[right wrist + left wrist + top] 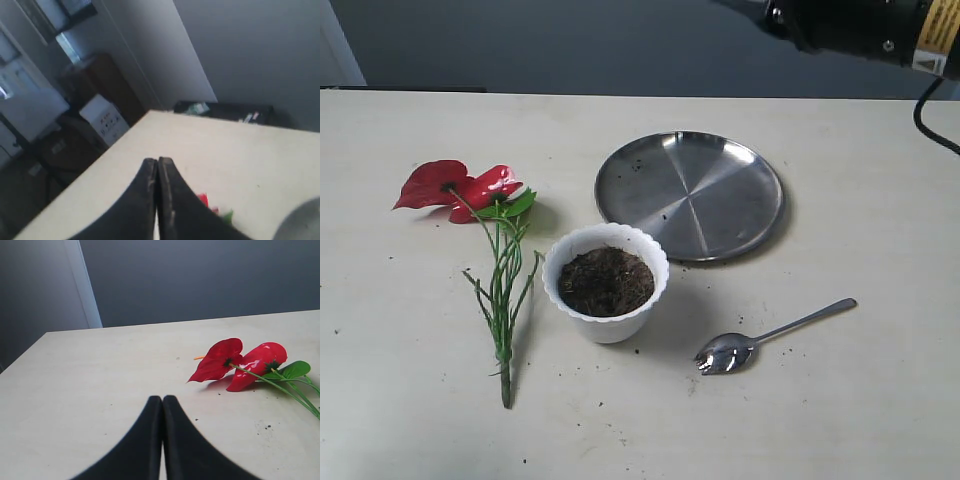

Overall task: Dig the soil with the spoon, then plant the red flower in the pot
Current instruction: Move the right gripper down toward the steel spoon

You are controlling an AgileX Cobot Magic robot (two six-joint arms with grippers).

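The white scalloped pot stands mid-table, filled with dark brown soil. To its right the silver spoon lies flat, bowl toward the pot. The red flower lies on the table left of the pot, stems trailing toward the front edge; its blooms also show in the left wrist view. My left gripper is shut and empty, short of the blooms. My right gripper is shut and empty, high over the table; only its arm shows at the exterior view's top right.
A large round steel plate lies behind the pot with a few soil crumbs on it. Stray crumbs dot the table near the spoon and flower. A dark cable hangs at the right edge.
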